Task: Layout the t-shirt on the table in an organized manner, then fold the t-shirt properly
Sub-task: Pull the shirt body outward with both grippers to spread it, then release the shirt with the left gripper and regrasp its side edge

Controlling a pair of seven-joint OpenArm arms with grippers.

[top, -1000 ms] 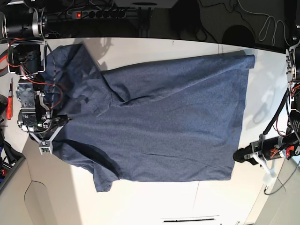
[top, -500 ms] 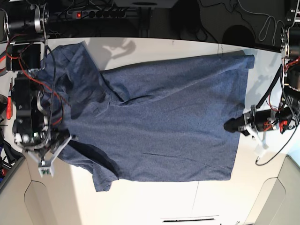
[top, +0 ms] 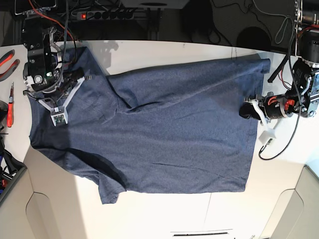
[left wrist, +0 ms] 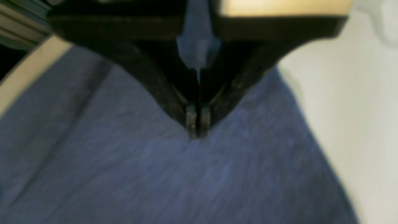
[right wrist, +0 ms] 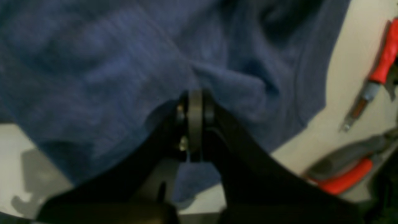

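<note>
The dark navy t-shirt (top: 174, 129) lies spread flat on the white table (top: 164, 214), with its hem toward the right and its sleeves toward the left. No lettering shows. My right gripper (top: 58, 118) is shut over the shoulder area at the left. In the right wrist view its tips (right wrist: 194, 98) hover over the t-shirt (right wrist: 93, 62), with no cloth visibly pinched. My left gripper (top: 266, 135) is shut beside the hem. In the left wrist view its tips (left wrist: 197, 129) hover over the t-shirt (left wrist: 155, 174), near the cloth's edge.
A red-handled screwdriver (top: 9, 109) (right wrist: 382, 59) and red-handled pliers (top: 7, 57) (right wrist: 345, 177) lie on the table left of the shirt. A power strip (top: 99, 14) and cables run behind the table's far edge. A dark seam line (top: 202, 232) marks the near side.
My right gripper swung off the shirt's left edge toward the near side, then back up over the shoulder area. My left gripper moved in toward the hem. Both stayed shut.
</note>
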